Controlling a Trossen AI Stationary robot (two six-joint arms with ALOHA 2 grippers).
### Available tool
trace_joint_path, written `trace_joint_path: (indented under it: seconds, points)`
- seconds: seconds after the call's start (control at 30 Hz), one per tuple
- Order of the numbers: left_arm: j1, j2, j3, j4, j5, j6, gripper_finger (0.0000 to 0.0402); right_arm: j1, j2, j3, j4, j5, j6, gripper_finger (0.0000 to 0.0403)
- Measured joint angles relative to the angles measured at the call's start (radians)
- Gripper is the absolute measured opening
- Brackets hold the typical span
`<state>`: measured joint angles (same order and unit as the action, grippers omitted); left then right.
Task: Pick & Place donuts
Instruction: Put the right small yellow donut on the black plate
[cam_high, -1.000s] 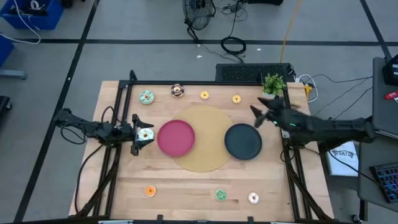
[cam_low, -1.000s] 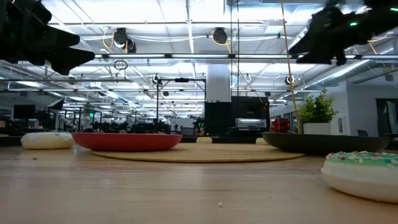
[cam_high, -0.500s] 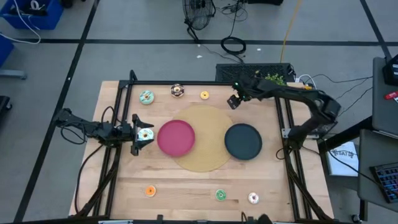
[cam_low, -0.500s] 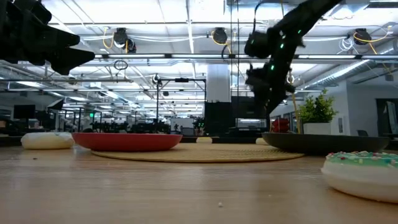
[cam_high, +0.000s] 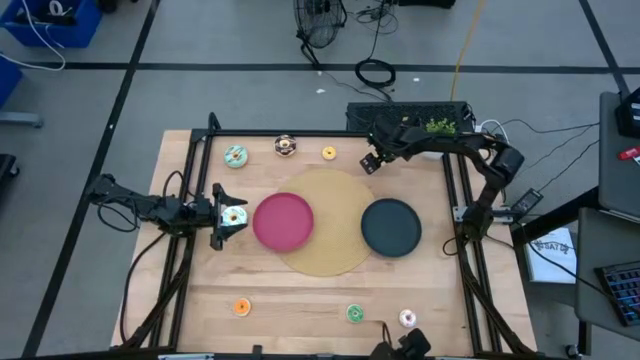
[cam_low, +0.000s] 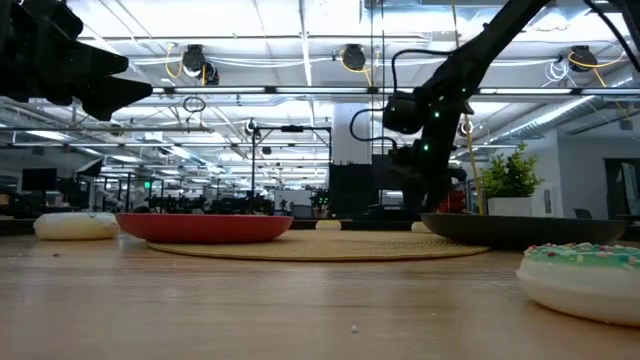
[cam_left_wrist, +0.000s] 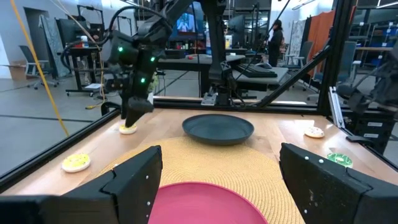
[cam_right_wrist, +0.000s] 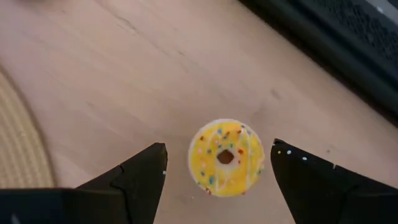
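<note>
My right gripper (cam_high: 372, 160) (cam_right_wrist: 218, 149) is open and points down near the table's far edge. Its fingers stand on either side of a yellow sprinkled donut (cam_right_wrist: 226, 157) that lies flat on the wood, with a gap on both sides. The left wrist view shows it (cam_left_wrist: 134, 109) just above that donut (cam_left_wrist: 127, 129). My left gripper (cam_high: 222, 216) (cam_left_wrist: 217, 180) is open and held above the table's left part, left of the pink plate (cam_high: 283, 221). A teal-and-white donut (cam_high: 235, 215) lies on the table below its fingers.
A black plate (cam_high: 391, 227) sits beside the pink one on a round woven mat (cam_high: 330, 190). Teal (cam_high: 236, 156), chocolate (cam_high: 286, 146) and yellow (cam_high: 329, 153) donuts lie along the far edge. Orange (cam_high: 241, 307), green (cam_high: 355, 314) and white (cam_high: 407, 318) ones lie along the near edge. A small plant (cam_high: 438, 128) stands at the far right corner.
My right arm has swung from above the black plate's right side toward the table's far edge. It has turned its gripper downward and sunk until the fingers stand around the yellow donut.
</note>
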<state>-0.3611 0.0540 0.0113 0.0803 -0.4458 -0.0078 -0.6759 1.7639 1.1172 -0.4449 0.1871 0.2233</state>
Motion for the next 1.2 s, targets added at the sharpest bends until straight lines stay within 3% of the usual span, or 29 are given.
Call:
trace_joint_path:
  seconds: [0.6, 0.77, 1.2]
  points:
    - [0.0, 0.0, 0.0, 0.0, 0.0, 0.0, 0.0319, -0.012, 0.045, 0.0, -0.023, 0.016, 0.026, 0.0268]
    - [0.0, 0.0, 0.0, 0.0, 0.0, 0.0, 0.0319, -0.012, 0.045, 0.0, -0.024, -0.066, 0.03, 0.0239]
    - [0.0, 0.0, 0.0, 0.0, 0.0, 0.0, 0.0319, -0.012, 0.045, 0.0, -0.006, -0.055, 0.022, 0.0166]
